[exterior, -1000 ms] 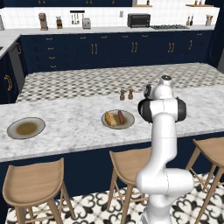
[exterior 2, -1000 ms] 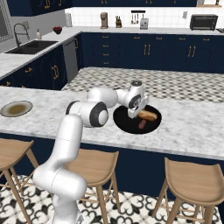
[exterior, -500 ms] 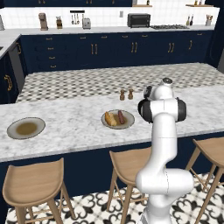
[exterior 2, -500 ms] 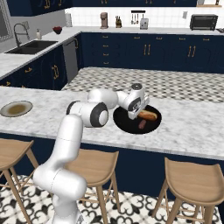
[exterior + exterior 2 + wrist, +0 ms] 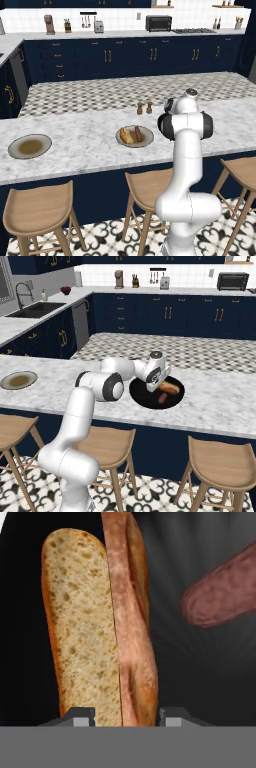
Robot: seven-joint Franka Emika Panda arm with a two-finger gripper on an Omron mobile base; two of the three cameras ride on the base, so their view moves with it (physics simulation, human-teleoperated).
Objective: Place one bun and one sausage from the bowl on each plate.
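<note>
The black bowl sits on the marble counter and holds a bun and a sausage. My gripper reaches down into the bowl at the bun's left end. In the hand view the bun lies lengthwise, its near end between the two fingertips; the gripper is open around it. The sausage lies to the upper right on the bowl floor. One grey plate carries a bun and a sausage. A second plate is bare.
Two small shakers stand behind the filled plate. Wooden stools line the counter's front edge. The bare plate lies far left along the counter. A sink is on the far side counter.
The hand has eased slightly down and right over the bun in the bowl. Plates have not moved, but the bun in the bowl has shifted slightly.
</note>
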